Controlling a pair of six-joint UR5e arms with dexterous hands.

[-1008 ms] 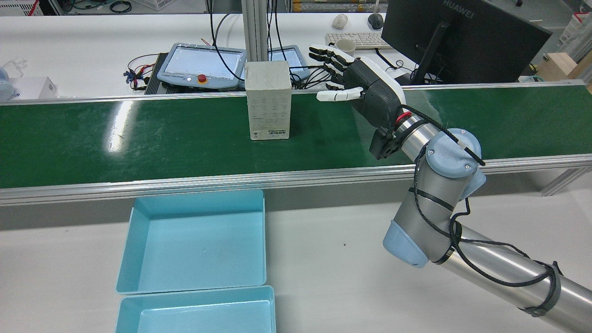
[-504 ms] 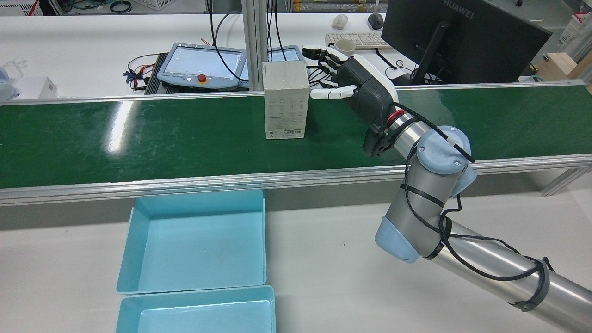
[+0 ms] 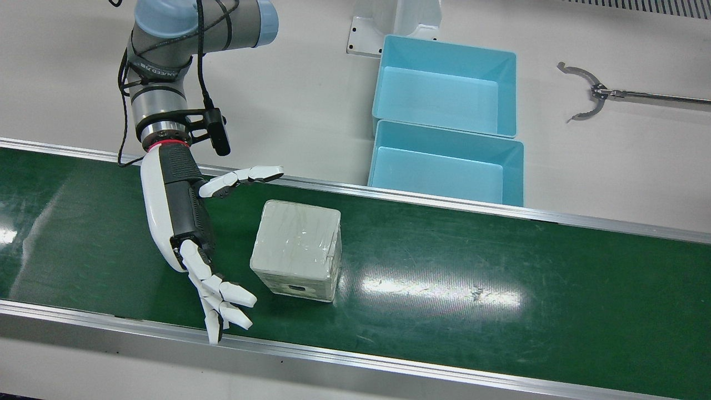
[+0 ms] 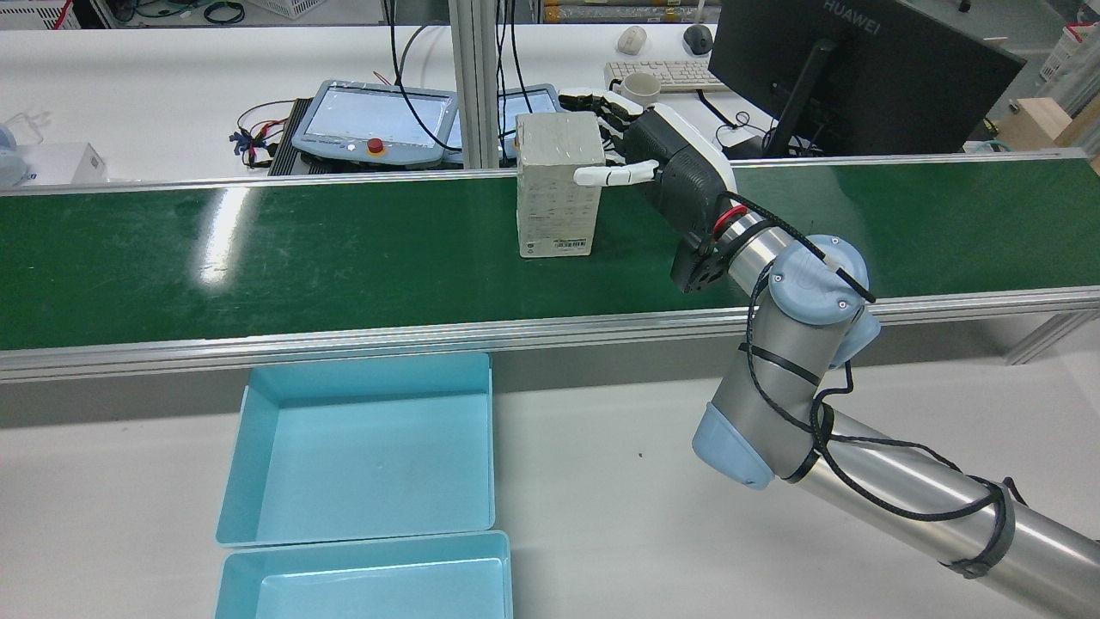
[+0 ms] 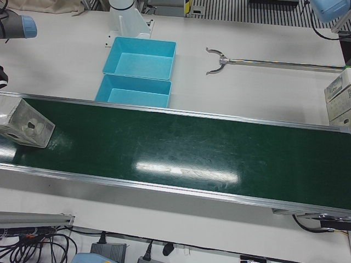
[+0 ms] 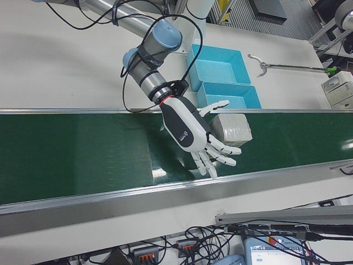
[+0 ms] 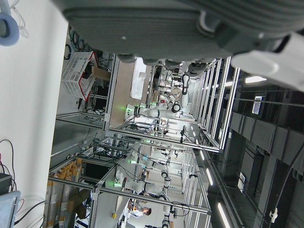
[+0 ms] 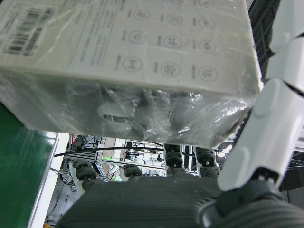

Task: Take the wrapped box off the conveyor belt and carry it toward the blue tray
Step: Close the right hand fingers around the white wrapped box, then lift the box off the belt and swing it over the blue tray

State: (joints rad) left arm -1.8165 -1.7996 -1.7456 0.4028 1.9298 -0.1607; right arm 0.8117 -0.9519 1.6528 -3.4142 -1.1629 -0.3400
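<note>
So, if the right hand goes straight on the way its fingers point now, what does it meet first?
Probably nothing on the belt: the right hand points across it toward the far rail, alongside the wrapped box, not at it.

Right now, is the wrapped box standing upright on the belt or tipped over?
Upright. The wrapped box stands tall with its base flat on the green belt, barcode label at the bottom; the right hand is beside it, open.

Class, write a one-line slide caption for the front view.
Open right hand beside the wrapped box on the conveyor belt.
</note>
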